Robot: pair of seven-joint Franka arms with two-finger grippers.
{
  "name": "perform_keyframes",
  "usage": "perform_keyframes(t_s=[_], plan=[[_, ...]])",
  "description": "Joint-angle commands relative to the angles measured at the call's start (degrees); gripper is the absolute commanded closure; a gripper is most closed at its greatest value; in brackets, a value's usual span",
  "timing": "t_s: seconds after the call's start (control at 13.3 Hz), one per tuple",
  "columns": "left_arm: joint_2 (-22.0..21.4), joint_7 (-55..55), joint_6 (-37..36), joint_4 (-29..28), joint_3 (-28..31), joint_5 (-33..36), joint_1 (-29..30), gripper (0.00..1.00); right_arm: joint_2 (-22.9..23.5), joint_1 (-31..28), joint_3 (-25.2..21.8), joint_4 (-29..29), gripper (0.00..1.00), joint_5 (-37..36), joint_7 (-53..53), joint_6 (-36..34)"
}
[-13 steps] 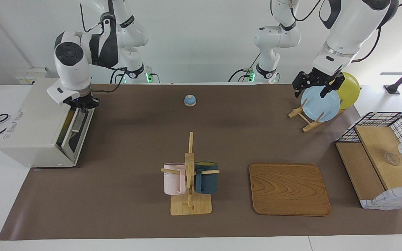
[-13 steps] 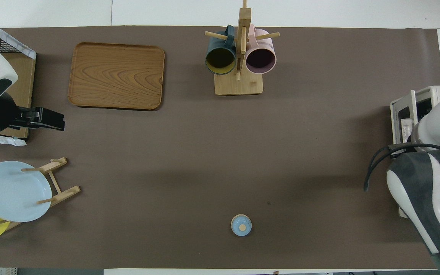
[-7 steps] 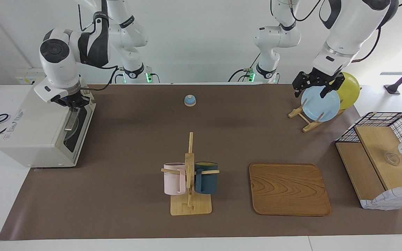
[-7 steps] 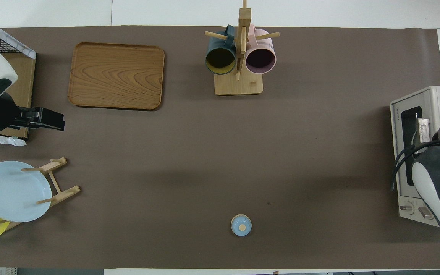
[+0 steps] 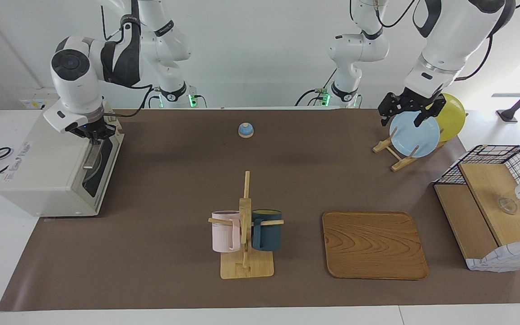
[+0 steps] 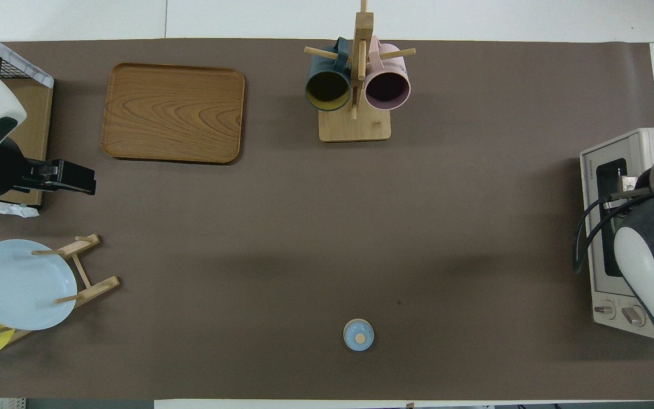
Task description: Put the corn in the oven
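- The right gripper points down at the metal bar handle of the boxy off-white toaster oven; its door is closed, and I cannot tell how the jaws stand.
- The corn is not visible.
- The left gripper waits near the pale blue plate, jaws wide apart.

Facing cam: high, across the table, looks at the robots; arms at frame top. Overhead cam: high above robots' end, steep down. Both far, both show whole mat, half a turn apart: oven mid-left vs right edge.
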Motion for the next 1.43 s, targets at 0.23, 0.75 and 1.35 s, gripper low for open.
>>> perform_keyframes(t_s=[0.23, 0.75, 1.35], plan=[[-0.38, 0.47, -0.11, -0.14, -0.31, 0.95, 0.62, 0.0, 7.32, 6.05, 0.23, 17.93, 1.0, 4.87, -0.71, -12.1], [-0.38, 0.47, -0.11, -0.14, -0.31, 0.95, 0.62, 0.0, 8.3, 6.67, 0.23, 20.16, 0.0, 9.96, -1.15, -15.02], [-0.38, 0.47, -0.11, -0.14, -0.31, 0.95, 0.62, 0.0, 4.88, 6.49, 0.06, 18.93, 0.0, 11.55, 1.39, -16.25]])
